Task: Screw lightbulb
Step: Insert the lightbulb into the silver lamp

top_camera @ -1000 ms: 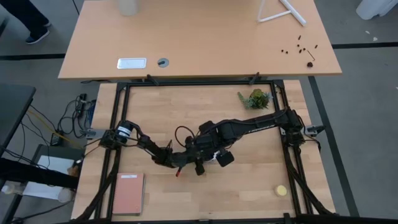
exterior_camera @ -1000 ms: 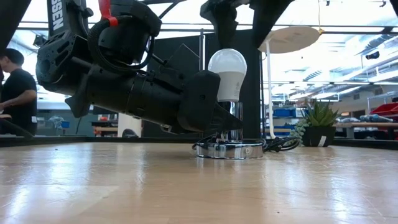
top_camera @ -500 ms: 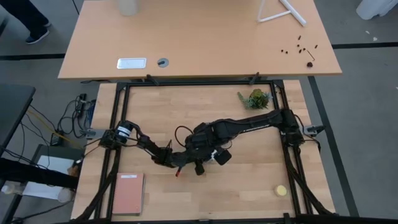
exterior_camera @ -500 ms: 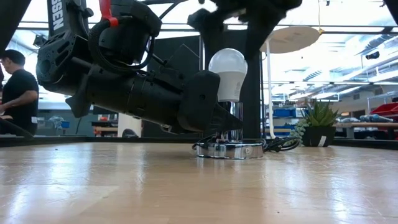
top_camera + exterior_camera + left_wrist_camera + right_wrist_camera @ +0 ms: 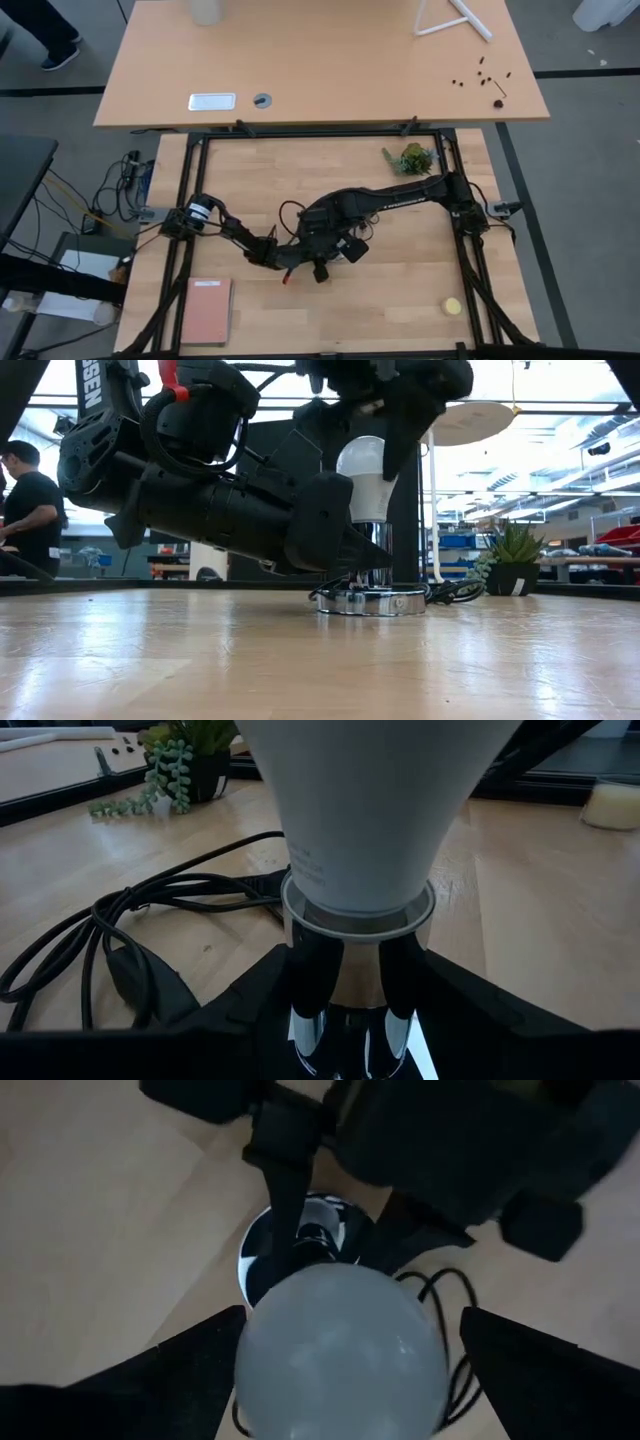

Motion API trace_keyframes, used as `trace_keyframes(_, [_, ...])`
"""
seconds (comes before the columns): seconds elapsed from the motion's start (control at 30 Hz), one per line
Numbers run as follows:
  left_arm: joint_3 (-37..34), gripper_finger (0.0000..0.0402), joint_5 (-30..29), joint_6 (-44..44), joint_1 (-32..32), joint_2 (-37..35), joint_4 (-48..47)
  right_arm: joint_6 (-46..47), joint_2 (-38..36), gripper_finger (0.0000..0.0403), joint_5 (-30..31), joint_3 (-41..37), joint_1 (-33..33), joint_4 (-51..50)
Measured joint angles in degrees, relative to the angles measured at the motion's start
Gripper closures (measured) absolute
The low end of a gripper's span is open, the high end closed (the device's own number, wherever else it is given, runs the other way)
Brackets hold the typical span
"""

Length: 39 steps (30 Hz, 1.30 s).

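writing: "SSEN" on left arm | left claw (image 5: pixel 350 995) grips lamp stem (image 5: pixel 352 1010) | right claw (image 5: pixel 340 1350) open around lightbulb (image 5: pixel 340 1345)

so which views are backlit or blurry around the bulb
Low view: bright windows and ceiling lights behind leave both arms as dark silhouettes, yet the lightbulb reads clearly. Right wrist view: the lightbulb fills the near field, soft and dim. Left wrist view: it is dim, shaded grey, while the chrome socket shows streaky reflections. High view: even light, arms hide the bulb.
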Motion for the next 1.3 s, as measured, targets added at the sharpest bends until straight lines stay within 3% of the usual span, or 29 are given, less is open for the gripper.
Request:
trace_keyframes(0.37, [0.0, 0.0218, -0.2, 0.0, 0.0, 0.0, 0.0, -0.4, 0.0, 0.0054, -0.6, -2.7, 0.2, 4.5])
trace_keyframes(0.87, [0.0, 0.0217, -0.3, -0.1, 0.0, 0.0, 0.0, 0.9, 0.0, 0.0135, -0.7, -5.7, 0.4, 6.8])
trace_keyframes(1.03, [0.0, 0.0217, -0.3, -0.2, 0.0, 0.0, 0.0, 4.7, 0.0, 0.0145, 0.5, -5.7, 0.4, 6.4])
trace_keyframes(1.3, [0.0, 0.0217, -0.3, -0.3, 0.0, 0.0, 0.0, 18.6, 0.0, 0.0129, 2.1, -5.7, 0.1, 5.3])
